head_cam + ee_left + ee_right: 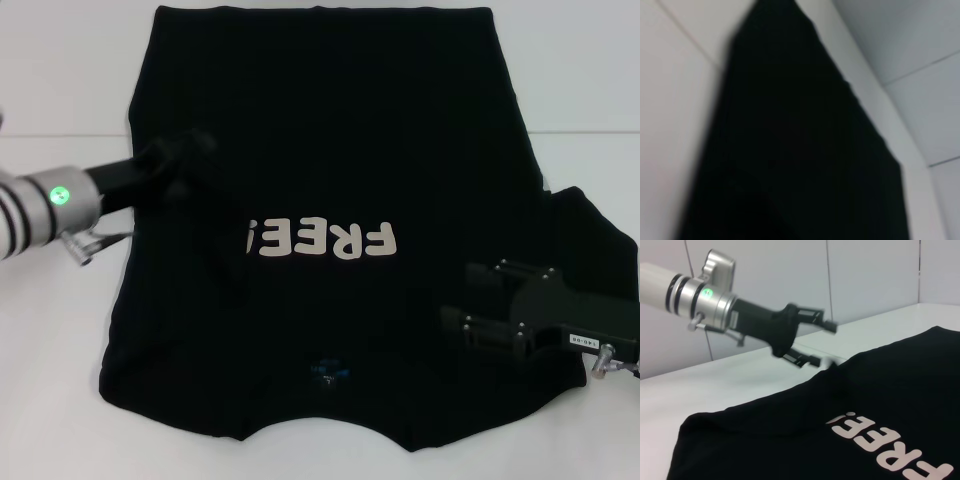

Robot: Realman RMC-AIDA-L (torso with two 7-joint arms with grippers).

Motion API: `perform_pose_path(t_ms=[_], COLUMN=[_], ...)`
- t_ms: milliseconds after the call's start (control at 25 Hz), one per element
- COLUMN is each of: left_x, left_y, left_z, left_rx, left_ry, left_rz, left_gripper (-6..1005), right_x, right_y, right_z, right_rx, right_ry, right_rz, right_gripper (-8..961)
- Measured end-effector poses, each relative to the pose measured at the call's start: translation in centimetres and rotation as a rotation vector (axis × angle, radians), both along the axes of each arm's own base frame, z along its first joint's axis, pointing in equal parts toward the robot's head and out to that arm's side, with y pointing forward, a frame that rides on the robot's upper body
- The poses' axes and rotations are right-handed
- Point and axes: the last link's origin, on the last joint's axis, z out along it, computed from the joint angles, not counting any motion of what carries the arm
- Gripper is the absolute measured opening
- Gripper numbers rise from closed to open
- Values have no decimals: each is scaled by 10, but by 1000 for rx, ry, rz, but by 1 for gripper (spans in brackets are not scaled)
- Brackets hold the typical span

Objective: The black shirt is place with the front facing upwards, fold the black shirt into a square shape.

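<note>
The black shirt (330, 130) lies flat on the white table, collar toward me and hem at the far side. Its cream "FREE!" lettering (320, 240) faces up, and a small blue label (328, 372) shows at the neck. The left side looks folded in over the body, while the right sleeve (590, 230) still spreads outward. My left gripper (185, 155) hovers over the shirt's left part. In the right wrist view this left gripper (824, 343) is open and holds nothing, just above the cloth (790, 430). My right gripper (468, 297) hovers open over the shirt near the right sleeve.
The white table (60, 380) shows bare on both sides of the shirt. A tiled white wall (865, 275) rises behind the table. Black cloth (790, 150) fills the left wrist view, with white surface around it.
</note>
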Motion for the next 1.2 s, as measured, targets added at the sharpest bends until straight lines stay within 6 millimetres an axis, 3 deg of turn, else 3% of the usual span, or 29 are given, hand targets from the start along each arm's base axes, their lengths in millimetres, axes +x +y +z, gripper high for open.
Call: perform_pose_path(t_ms=[240, 440, 760, 960, 1080, 1200], left_x=[29, 16, -17, -19, -14, -12], left_y=[4, -15, -84, -119, -129, -133], left_z=[-9, 4, 25, 22, 18, 11], left_rx=[-20, -13, -37, -76, -87, -126], left_ry=[-67, 14, 330, 398, 390, 393], left_rz=[-90, -267, -769, -1005, -1106, -1147], left_gripper=[919, 920, 919, 920, 920, 920], right_x=[4, 10, 24, 19, 13, 9], right_y=[-3, 2, 32, 51, 59, 65], right_z=[1, 14, 85, 133, 149, 150], right_rx=[6, 31, -7, -24, -18, -16], right_ry=[8, 65, 137, 76, -18, -101], right_rz=[-15, -130, -530, -794, -972, -1062], right_gripper=[756, 756, 756, 756, 755, 755])
